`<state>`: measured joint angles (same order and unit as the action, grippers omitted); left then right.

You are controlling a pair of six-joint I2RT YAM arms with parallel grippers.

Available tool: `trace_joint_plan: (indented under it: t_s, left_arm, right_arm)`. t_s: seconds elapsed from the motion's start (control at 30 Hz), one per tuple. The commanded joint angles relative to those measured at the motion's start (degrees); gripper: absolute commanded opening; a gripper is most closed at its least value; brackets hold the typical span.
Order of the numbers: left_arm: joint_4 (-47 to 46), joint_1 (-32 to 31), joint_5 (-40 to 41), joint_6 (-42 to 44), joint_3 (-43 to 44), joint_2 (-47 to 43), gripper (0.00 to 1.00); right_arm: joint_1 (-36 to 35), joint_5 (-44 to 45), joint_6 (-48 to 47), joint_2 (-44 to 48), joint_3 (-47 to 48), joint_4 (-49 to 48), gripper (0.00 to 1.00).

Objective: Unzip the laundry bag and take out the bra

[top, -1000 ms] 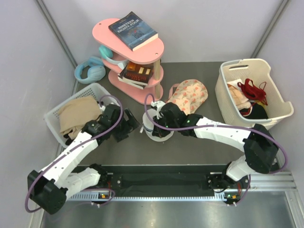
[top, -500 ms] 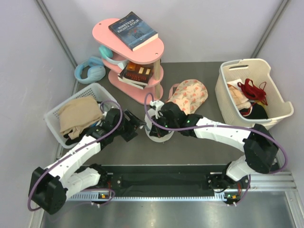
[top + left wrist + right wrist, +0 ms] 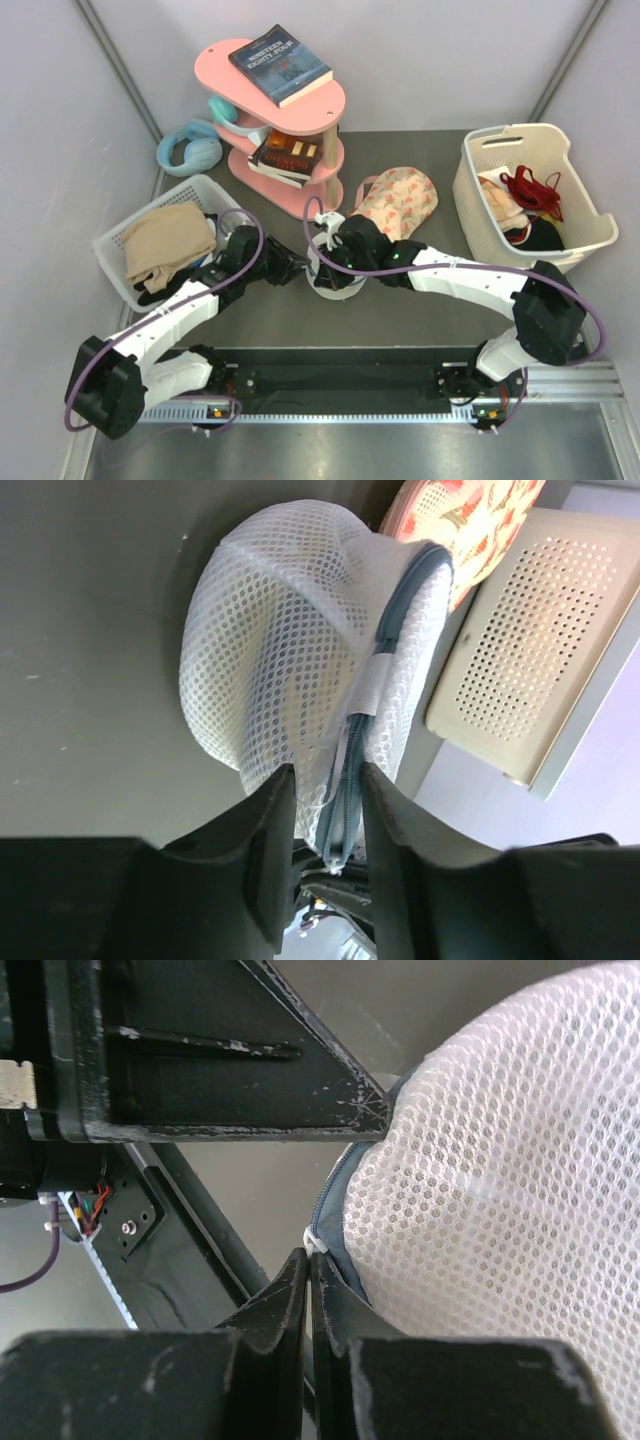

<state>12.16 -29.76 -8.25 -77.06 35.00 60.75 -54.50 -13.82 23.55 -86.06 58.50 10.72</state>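
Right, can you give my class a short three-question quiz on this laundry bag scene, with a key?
1. What lies on top of the pink shelf? A) a mug; B) a book; C) a shoe.
2. True or false: the laundry bag sits on that shelf.
3. Fill in: the jaws of the left gripper stand either side of the bag's grey ___.

Key: 1 B. 2 false: it rests on the table between the arms. 3 zip.

Grey table with laundry bag, pink shelf, white hamper
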Motion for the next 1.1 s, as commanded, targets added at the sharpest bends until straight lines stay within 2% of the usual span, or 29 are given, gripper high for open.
trace_joint_plan:
  t_s: [0.0,0.13,0.17,0.3,0.63,1.07]
  left_arm:
    - [-6.62,-0.3,-1.77,-1.34,-0.55,1.74,0.32]
    - [-7.24,-0.39,-2.03,-1.34,-0.46,2.7,0.21]
    - [-7.15,-0.3,-2.03,-1.25,-0.46,2.71,0.15]
    - [-7.24,-0.3,-1.68,-1.34,-0.73,2.79,0.0]
    - [-7.59,-0.21,0.25,-1.08,-1.17,2.71,0.0]
    - [-6.28,3.04,3.07,-0.11,-1.34,1.04,0.0]
  right_arm:
    - [-1.4,-2.08,-0.35,0.46,0.12,-2.72,0.0]
    - [-1.4,-2.79,-0.44,-0.07,0.04,-2.72,0.0]
    - [-1.4,-2.79,-0.35,-0.07,0.04,-2.72,0.0]
    - [-1.4,-2.61,-0.35,0.1,-0.14,-2.55,0.0]
    - [-0.08,-1.82,0.35,0.81,-1.11,-1.58,0.0]
    - [6.24,0.02,2.11,6.43,-7.69,0.26,0.0]
